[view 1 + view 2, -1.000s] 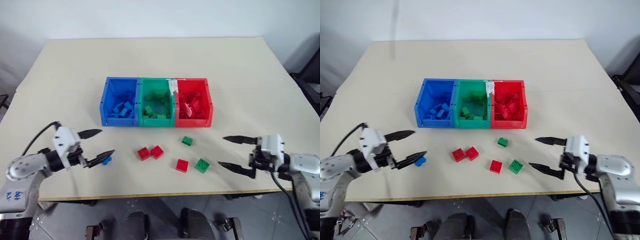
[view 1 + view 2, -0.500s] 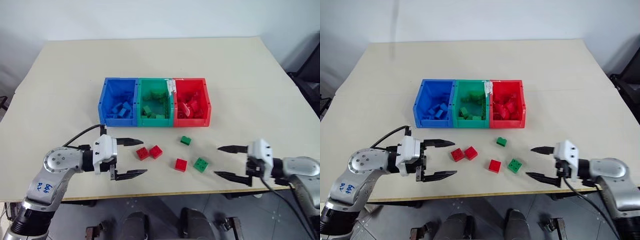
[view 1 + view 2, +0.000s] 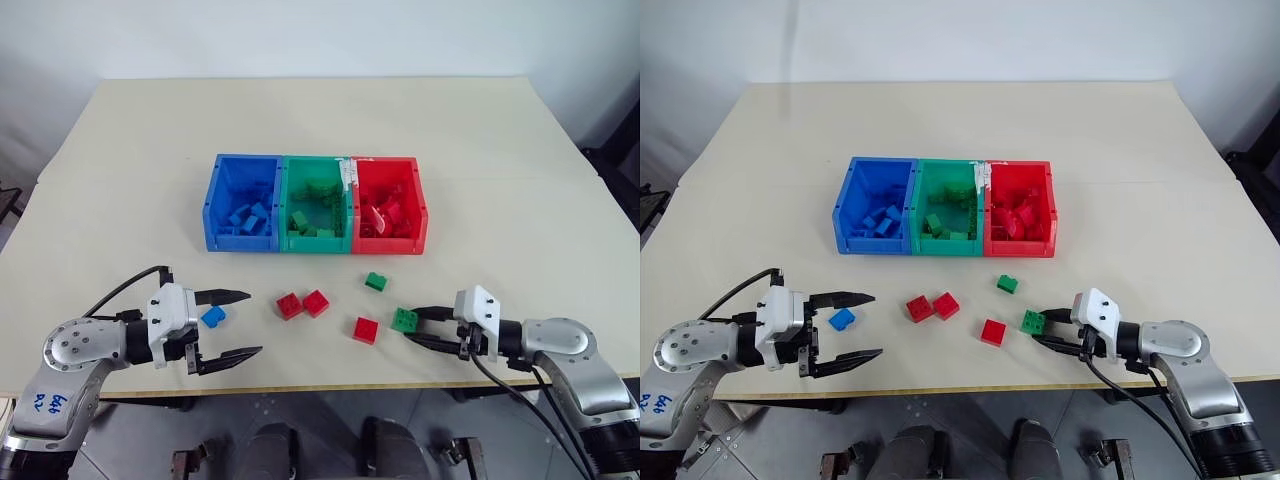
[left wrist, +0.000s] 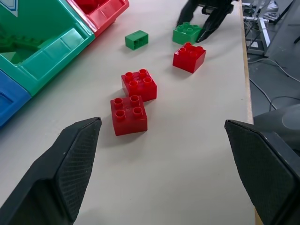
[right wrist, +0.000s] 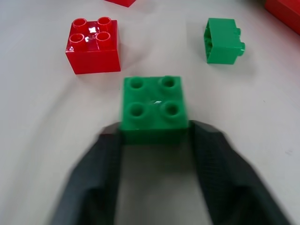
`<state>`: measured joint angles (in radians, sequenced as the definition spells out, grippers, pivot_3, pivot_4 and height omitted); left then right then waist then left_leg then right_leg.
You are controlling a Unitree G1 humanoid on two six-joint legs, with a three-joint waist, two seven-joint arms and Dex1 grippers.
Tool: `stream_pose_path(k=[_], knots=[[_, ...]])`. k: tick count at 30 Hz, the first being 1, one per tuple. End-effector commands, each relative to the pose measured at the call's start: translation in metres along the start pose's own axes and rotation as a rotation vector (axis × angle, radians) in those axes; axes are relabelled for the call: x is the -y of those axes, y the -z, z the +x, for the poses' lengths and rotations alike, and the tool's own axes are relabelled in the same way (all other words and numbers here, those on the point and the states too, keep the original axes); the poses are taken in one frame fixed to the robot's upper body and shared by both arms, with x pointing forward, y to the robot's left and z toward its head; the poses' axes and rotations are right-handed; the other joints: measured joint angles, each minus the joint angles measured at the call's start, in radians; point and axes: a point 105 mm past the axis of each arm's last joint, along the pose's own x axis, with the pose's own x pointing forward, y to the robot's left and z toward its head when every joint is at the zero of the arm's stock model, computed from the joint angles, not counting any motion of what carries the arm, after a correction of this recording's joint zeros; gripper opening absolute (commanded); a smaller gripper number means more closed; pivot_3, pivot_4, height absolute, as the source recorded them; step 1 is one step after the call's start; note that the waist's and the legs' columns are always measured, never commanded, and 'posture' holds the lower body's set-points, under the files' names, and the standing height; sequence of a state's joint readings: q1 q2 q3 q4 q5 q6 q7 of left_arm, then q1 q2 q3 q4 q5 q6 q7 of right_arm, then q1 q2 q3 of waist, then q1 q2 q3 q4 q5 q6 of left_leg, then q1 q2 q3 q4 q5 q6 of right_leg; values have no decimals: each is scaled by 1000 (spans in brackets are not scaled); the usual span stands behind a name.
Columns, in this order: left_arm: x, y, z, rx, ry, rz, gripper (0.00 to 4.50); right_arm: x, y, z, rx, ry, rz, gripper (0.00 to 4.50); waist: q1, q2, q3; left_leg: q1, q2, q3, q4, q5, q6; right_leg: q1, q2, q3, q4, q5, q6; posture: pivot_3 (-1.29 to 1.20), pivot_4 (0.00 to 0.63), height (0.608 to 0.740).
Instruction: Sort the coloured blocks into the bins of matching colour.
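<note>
Green block (image 5: 153, 108) near tabletop's front edge, pinched between right gripper (image 3: 413, 328) fingers; left gripper (image 3: 240, 324) wide open, empty.

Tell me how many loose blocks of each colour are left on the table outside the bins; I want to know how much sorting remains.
Red blocks: 3
Green blocks: 2
Blue blocks: 1
Total: 6 outside the bins
</note>
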<state>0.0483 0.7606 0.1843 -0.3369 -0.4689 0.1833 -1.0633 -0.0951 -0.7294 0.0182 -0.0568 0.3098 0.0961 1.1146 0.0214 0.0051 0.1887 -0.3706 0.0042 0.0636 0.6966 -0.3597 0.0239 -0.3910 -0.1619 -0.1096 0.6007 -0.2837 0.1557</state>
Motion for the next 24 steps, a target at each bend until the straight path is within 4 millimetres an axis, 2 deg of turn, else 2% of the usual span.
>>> stream_pose_path(k=[1,3,6,9,13,18,21,24], knots=[[-1,-10,0,39,-17,41,4500,4,-9,-2,43,8,-21,1414,0,0,0,0,0,0,0,0,0,0,0,0,0,0,0,0,150,740],[-2,-11,-1,54,-36,30,4500,9,-18,-7,77,4,-44,1414,0,0,0,0,0,0,0,0,0,0,0,0,0,0,0,0,150,740],[-9,-15,-7,100,-129,6,4500,25,-47,-14,177,37,-39,1414,0,0,0,0,0,0,0,0,0,0,0,0,0,0,0,0,150,740],[-16,-16,-18,126,-230,-15,4500,42,-79,-7,254,61,-29,1414,-12,0,0,0,2,0,0,0,0,0,0,0,0,0,0,0,150,740],[-17,-8,-36,106,-331,-44,4500,63,-125,24,352,104,-49,1414,-26,0,0,0,7,1,0,-1,-2,-1,2,0,1,0,-1,0,150,740],[-17,1,-56,84,-438,-65,4500,82,-160,68,372,135,-59,1414,-30,0,0,-1,8,1,0,-2,-3,-3,2,0,2,-1,-2,0,150,740],[-17,4,-58,80,-464,-67,4500,91,-168,90,355,160,-61,1414,-24,0,0,-1,8,1,1,-2,-2,-3,2,0,3,-1,-2,0,150,740],[-16,3,-56,84,-472,-61,4500,91,-172,109,326,161,-54,1414,-25,0,0,-2,7,1,1,-2,-2,-3,2,0,4,-2,-3,0,150,740]])
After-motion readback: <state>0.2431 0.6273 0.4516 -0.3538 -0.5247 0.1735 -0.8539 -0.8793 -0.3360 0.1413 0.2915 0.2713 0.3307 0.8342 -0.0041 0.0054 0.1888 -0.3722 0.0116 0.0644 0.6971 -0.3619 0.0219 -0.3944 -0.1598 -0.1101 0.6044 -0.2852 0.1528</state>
